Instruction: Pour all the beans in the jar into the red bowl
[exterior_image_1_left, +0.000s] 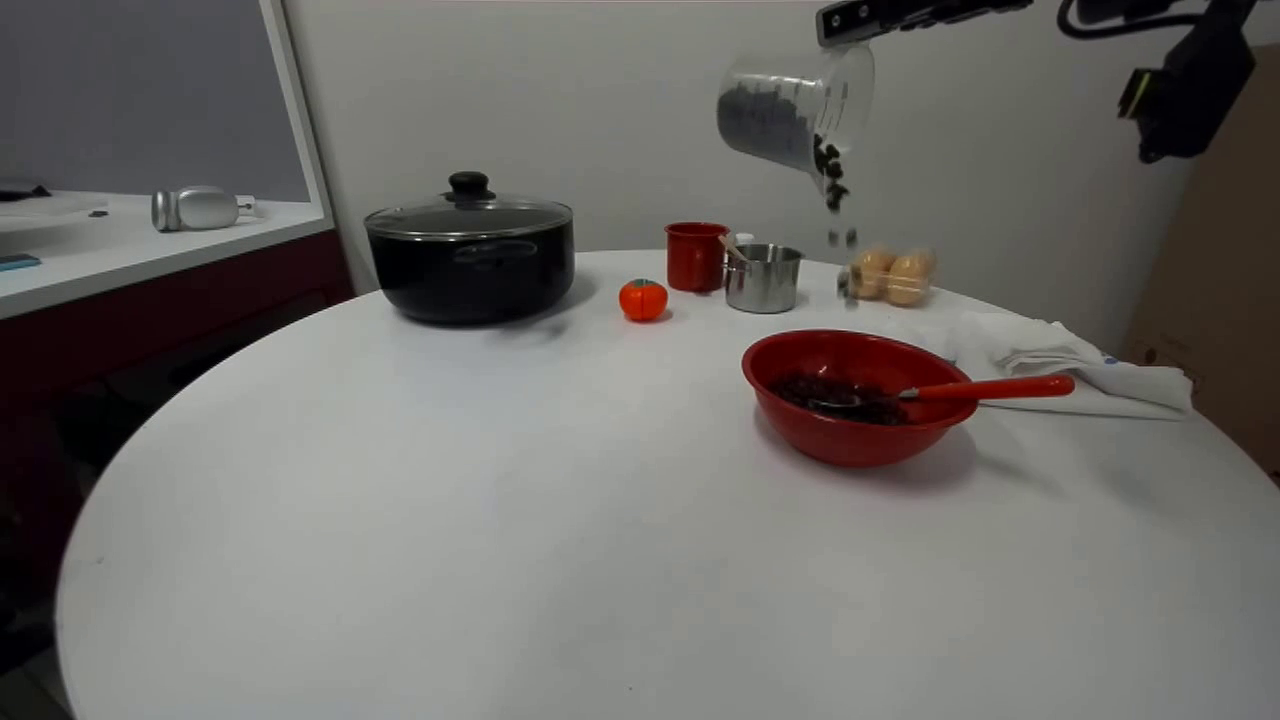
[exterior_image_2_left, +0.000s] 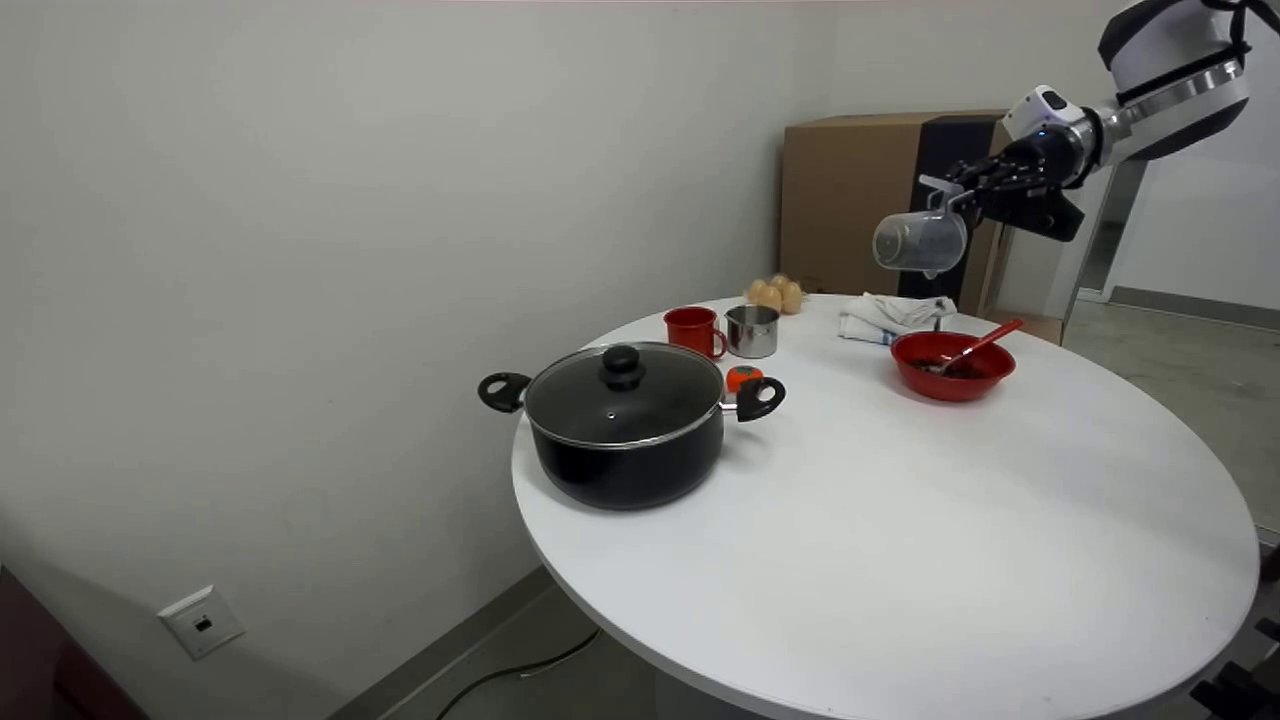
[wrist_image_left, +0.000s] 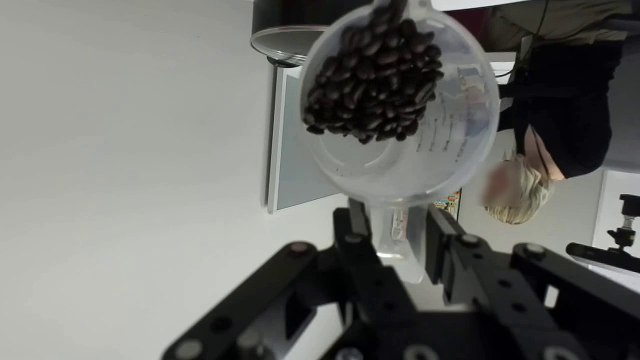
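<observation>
The clear jar (exterior_image_1_left: 850, 90) hangs tipped on its side high above the table, its mouth toward the arm. My gripper (wrist_image_left: 398, 225) is shut on the jar's handle, one pad on each side of it. Inside the jar in the wrist view lies a heap of dark beans (wrist_image_left: 375, 85), running out over the lip. A stream of falling beans (exterior_image_1_left: 830, 175) drops toward the table in an exterior view. The glossy red bowl (exterior_image_1_left: 850, 440) stands below and holds a layer of dark beans. It also shows in an exterior view as the red bowl (exterior_image_2_left: 955, 385).
A red-handled spoon (exterior_image_1_left: 990, 388) leans in the bowl, handle over the rim. White cloth (exterior_image_1_left: 1050, 350) and packed eggs (exterior_image_1_left: 890, 278) lie close by. Farther off stand a metal cup (exterior_image_1_left: 763, 280), red cup (exterior_image_1_left: 693, 258), tomato-like item (exterior_image_1_left: 643, 300) and black lidded pot (exterior_image_2_left: 625, 470).
</observation>
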